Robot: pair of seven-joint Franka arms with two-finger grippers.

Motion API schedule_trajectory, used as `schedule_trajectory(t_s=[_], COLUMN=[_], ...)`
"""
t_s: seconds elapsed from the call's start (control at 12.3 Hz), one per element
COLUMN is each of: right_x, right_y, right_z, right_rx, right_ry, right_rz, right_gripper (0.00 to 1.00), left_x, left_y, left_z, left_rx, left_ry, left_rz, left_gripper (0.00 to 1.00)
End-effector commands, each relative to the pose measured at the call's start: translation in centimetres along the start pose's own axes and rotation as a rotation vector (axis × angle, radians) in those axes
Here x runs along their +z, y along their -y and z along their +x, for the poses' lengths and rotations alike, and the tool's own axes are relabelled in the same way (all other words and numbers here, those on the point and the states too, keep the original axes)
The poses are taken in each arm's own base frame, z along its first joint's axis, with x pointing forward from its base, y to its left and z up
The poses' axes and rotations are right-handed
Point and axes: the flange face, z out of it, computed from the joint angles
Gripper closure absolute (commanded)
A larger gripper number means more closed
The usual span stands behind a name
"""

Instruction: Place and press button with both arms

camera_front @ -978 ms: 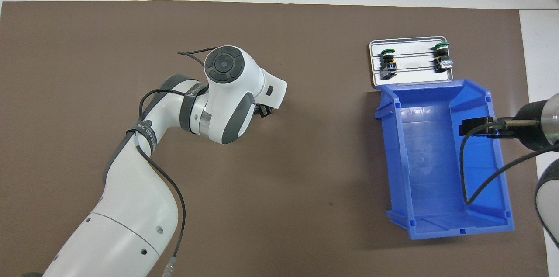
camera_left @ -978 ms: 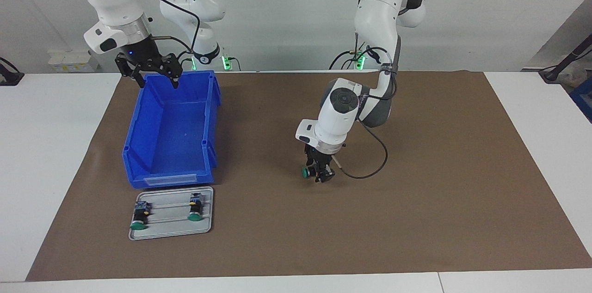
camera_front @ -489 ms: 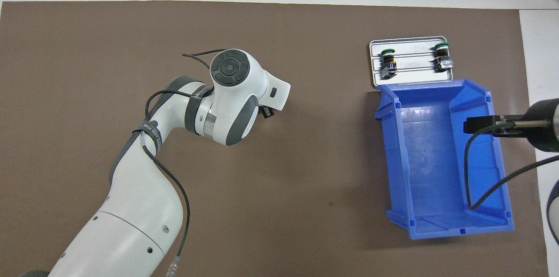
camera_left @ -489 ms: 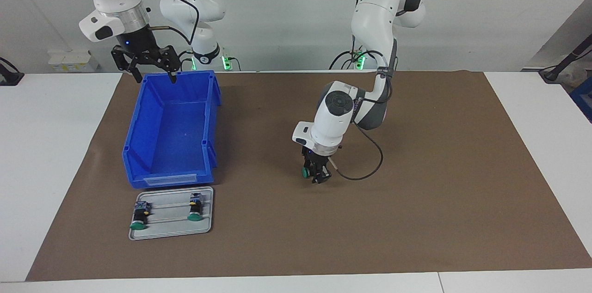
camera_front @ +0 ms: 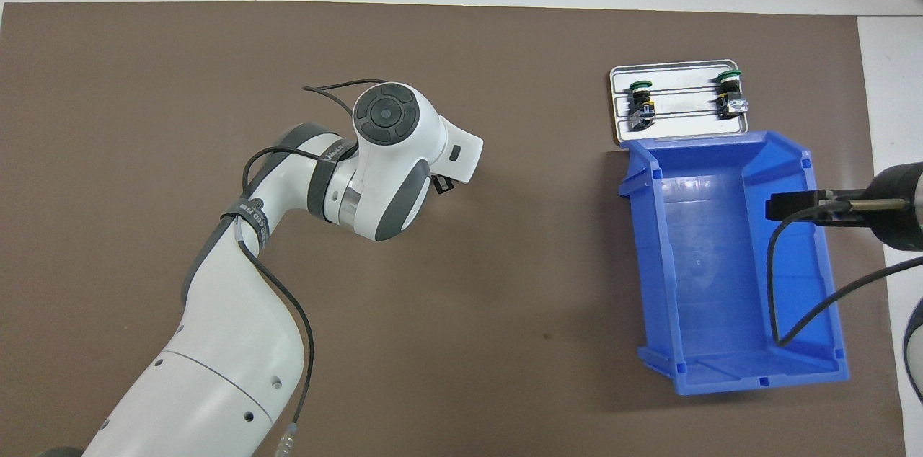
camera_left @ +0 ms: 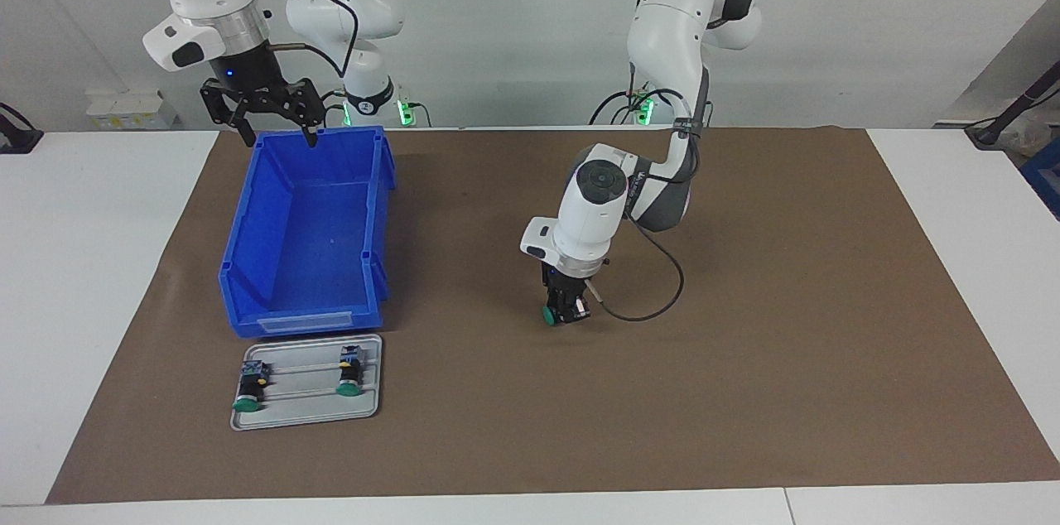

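Observation:
A green-capped button [camera_left: 547, 315] lies on its side on the brown mat mid-table, its cap pointing toward the right arm's end. My left gripper [camera_left: 565, 311] stands straight down on it, fingers shut on its black body. In the overhead view the left wrist [camera_front: 382, 154] hides both gripper and button. My right gripper [camera_left: 280, 136] hangs open over the blue bin, holding nothing. Two more buttons [camera_left: 247, 392] [camera_left: 348, 380] lie on a metal tray [camera_left: 306, 417].
The blue bin [camera_left: 377, 202] [camera_front: 721, 370] stands toward the right arm's end, with the tray [camera_front: 678, 127] touching the end of it farthest from the robots. A black cable hangs in a loop beside the left gripper. White table borders the mat.
The left gripper's fingers have drawn in around the button and the wrist has shifted slightly. The right gripper rose a little above the bin's rim, then held still.

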Motion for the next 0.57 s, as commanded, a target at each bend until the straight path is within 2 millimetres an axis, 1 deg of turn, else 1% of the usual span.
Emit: schedule_trajectory(t_s=[0.0, 0.08, 0.16, 0.24, 0.33, 0.41, 0.49], right_x=[-0.5, -0.5, -0.5, -0.5, -0.5, -0.5, -0.5], right_y=[0.1, 0.1, 0.1, 0.0, 0.1, 0.1, 0.1], right_z=[-0.3, -0.3, -0.3, -0.3, -0.3, -0.3, -0.3], right_rx=[0.016, 0.016, 0.016, 0.017, 0.016, 0.016, 0.016], right_ry=[0.002, 0.001, 0.001, 0.002, 0.001, 0.001, 0.001], right_rz=[0.018, 0.018, 0.018, 0.018, 0.018, 0.018, 0.018], right_gripper=[0.01, 0.01, 0.01, 0.01, 0.01, 0.01, 0.01], left_x=[-3.6, -5.1, -6.6, -8.1, -9.7, -10.9, -11.7], left_y=[0.2, 0.2, -0.2, -0.1, 0.1, 0.5, 1.4], left_z=[0.2, -0.1, -1.0, -2.7, -5.0, -7.0, -8.5], left_rx=[-0.035, -0.046, -0.053, -0.060, -0.057, -0.064, -0.074], left_ry=[-0.018, -0.032, -0.041, -0.041, -0.041, -0.066, -0.128], left_rz=[0.041, 0.047, 0.046, 0.045, 0.043, 0.019, -0.028], left_gripper=[1.00, 1.00, 1.00, 1.00, 1.00, 1.00, 1.00])
